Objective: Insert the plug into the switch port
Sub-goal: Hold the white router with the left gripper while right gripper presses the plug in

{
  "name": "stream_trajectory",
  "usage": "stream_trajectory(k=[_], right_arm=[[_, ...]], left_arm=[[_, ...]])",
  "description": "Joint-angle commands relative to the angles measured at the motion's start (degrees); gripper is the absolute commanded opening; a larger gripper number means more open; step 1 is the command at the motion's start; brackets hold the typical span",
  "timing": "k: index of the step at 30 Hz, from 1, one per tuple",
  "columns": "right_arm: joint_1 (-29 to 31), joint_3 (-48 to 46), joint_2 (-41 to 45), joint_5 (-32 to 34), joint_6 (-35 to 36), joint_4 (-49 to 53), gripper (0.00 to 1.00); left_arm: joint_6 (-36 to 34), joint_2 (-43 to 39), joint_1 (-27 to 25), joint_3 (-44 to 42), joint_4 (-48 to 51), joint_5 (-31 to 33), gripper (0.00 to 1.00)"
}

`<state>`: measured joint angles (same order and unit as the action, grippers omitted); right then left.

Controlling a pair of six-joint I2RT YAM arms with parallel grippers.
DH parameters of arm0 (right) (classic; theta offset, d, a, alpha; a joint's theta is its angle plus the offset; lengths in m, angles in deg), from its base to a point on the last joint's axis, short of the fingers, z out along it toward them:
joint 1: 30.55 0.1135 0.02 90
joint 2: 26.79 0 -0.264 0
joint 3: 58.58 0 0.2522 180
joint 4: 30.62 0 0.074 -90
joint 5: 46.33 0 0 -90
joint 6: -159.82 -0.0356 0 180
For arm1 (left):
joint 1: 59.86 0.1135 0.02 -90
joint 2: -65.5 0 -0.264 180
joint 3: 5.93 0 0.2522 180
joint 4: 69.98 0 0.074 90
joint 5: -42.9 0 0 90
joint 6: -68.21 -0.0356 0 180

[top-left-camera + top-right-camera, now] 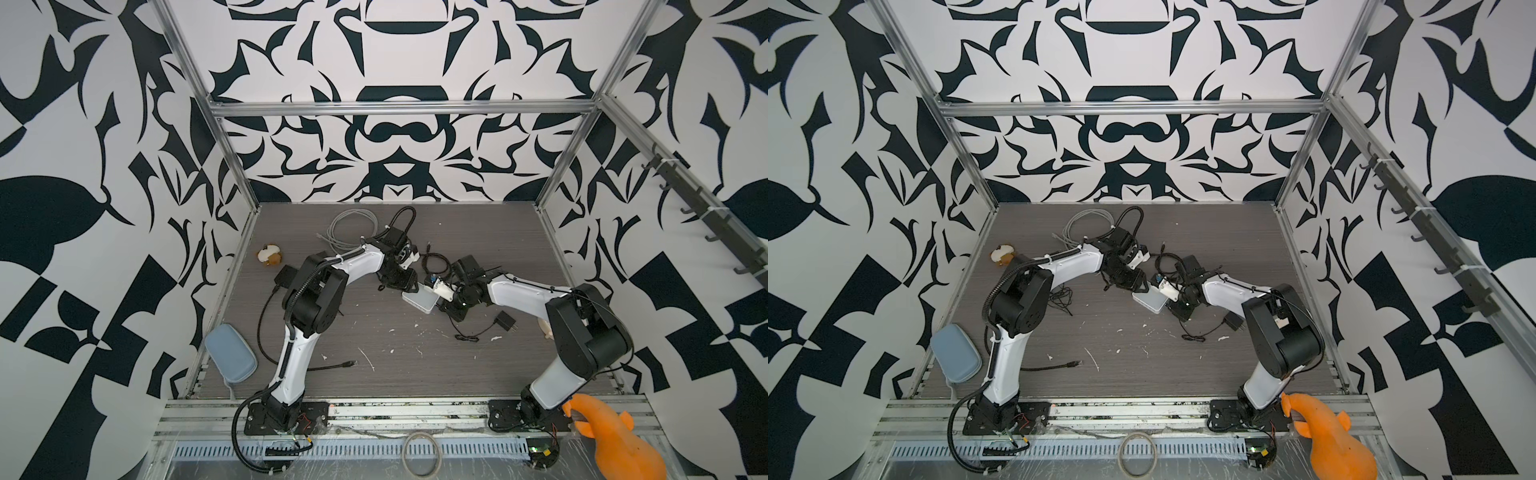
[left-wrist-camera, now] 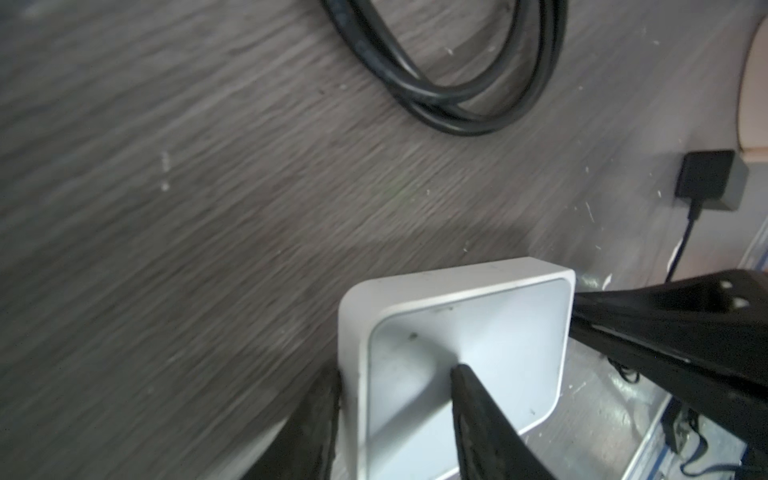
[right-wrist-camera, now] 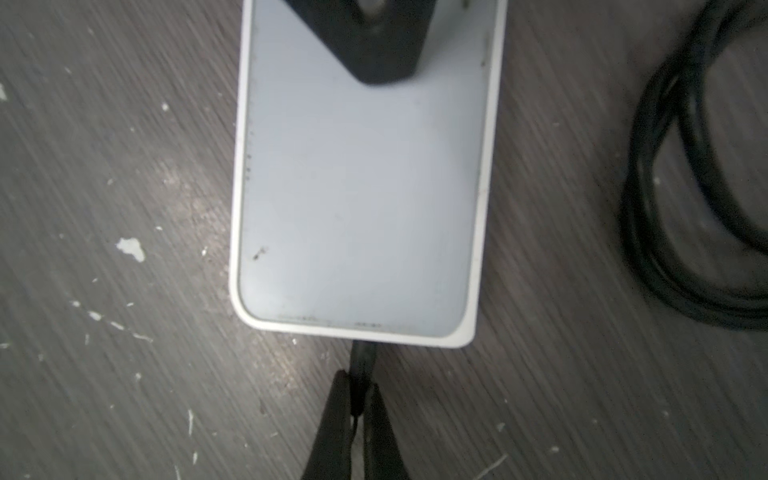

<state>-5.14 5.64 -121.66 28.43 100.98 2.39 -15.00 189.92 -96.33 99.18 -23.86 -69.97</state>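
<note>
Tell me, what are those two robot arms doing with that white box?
The right gripper is pinching a small black plug and holding it against one end of the flat white plastic switch box. The left gripper steadies that box at its other end, with one finger on top and one beside it. Whether the plug is fully in cannot be seen.

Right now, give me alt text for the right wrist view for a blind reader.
The right gripper's fingers are shut on a black plug that meets one end of a white switch on a gray table. One of the left gripper's fingers lies over the switch's other end, and a coiled black cable sits beside it.
</note>
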Motion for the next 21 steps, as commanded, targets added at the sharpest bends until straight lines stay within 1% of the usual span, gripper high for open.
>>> stream_trajectory(k=[1,5,8,12,17,21], right_arm=[[1.02,2.44,0.06,-3.09,1.60,-2.37,0.00],[1.26,3.16,-0.85,-1.44,0.60,-3.78,0.00],[1.31,2.94,-0.43,0.35,-1.10,-6.66,0.00],[1.29,2.70,0.75,-0.66,-2.62,-9.64,0.00],[1.48,4.47,1.38,-0.91,-2.36,-9.23,0.00],[1.54,6.84,1.22,-1.16,-0.85,-7.45,0.00]], left_arm=[[-4.84,3.01,-0.23,2.14,3.32,-4.37,0.46],[-5.38,3.46,-0.52,2.16,4.12,-7.89,0.45],[-5.47,3.17,-0.53,0.73,3.85,-9.03,0.43],[-5.81,3.07,-0.79,-0.26,4.62,-9.85,0.41],[-8.87,3.01,-2.28,0.03,6.15,-5.59,0.40],[-10.30,4.11,-2.64,1.29,7.27,-4.20,0.39]])
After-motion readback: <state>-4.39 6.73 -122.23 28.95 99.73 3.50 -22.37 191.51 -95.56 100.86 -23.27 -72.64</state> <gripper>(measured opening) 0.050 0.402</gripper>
